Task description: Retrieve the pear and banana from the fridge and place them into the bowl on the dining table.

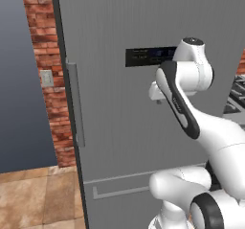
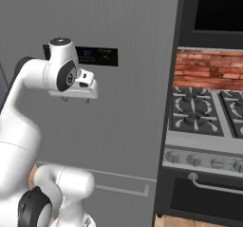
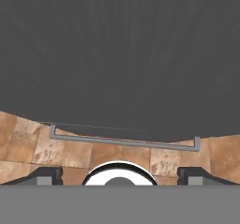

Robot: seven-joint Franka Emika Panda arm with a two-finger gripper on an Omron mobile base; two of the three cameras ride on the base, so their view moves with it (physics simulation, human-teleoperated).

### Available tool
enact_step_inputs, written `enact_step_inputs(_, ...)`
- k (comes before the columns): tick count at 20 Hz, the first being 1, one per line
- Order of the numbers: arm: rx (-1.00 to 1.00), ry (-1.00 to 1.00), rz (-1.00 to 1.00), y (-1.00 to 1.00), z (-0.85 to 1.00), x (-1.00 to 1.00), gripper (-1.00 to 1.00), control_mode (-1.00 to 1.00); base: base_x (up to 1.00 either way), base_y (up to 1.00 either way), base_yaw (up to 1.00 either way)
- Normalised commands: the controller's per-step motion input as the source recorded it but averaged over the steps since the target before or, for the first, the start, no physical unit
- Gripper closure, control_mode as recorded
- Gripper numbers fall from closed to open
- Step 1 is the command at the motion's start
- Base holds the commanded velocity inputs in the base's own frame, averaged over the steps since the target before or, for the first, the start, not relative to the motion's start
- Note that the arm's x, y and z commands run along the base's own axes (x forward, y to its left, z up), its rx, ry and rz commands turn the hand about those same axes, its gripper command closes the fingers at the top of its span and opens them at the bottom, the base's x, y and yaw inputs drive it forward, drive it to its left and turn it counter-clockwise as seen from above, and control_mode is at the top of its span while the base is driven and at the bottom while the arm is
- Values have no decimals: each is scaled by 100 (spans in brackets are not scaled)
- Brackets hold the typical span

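The grey fridge [image 1: 119, 127] [image 2: 128, 136] stands right in front of me with its door shut. Its vertical bar handle [image 1: 76, 106] runs down the door's left edge, and the black display panel [image 1: 143, 56] [image 2: 100, 56] sits at arm height. My gripper [image 1: 158, 100] [image 2: 76, 99] hangs just in front of the door below the panel, pointing down, open with nothing between its fingertips [image 3: 46, 176]. The hand view looks down the fridge [image 3: 120, 54] front to the lower drawer's handle [image 3: 124, 141]. The pear, banana, bowl and dining table are out of view.
A black stove [image 2: 204, 107] with burners and knobs stands just right of the fridge, an oven handle [image 2: 213, 185] below. A brick wall [image 1: 48, 98] with a light switch [image 1: 46, 78] is left of the fridge. Tiled floor [image 1: 33, 194] lies below.
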Motion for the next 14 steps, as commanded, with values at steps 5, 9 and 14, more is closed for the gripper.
enact_step_inputs(5, 0, -6, 0, 0, -12, -53, -100, -100, 0, 0, 0)
enact_step_inputs(9, 0, -10, 0, 0, -16, -44, -100, -100, 0, 0, 0)
enact_step_inputs(14, 0, -10, -1, 0, -8, -29, -100, -100, 0, 0, 0)
